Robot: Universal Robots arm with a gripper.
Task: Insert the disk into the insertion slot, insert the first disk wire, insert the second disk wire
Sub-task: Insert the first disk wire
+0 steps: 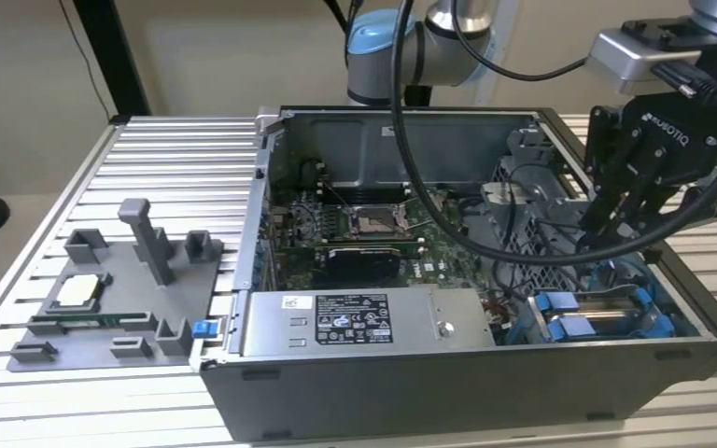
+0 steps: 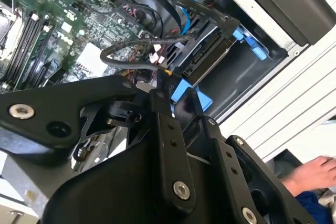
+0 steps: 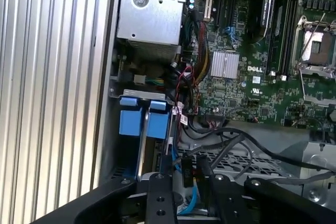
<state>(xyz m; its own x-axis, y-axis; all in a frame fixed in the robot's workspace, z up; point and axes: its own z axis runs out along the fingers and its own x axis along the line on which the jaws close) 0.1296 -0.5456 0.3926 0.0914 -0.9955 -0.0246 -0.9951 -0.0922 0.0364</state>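
i find the gripper low inside the case, closed on a black disk wire connector. i judge this is to plug it into the disk, which sits in the insertion slot beside the power supply.

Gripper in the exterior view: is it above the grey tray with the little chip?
No, the gripper hangs over the computer case at the exterior view's right, away from the grey tray.
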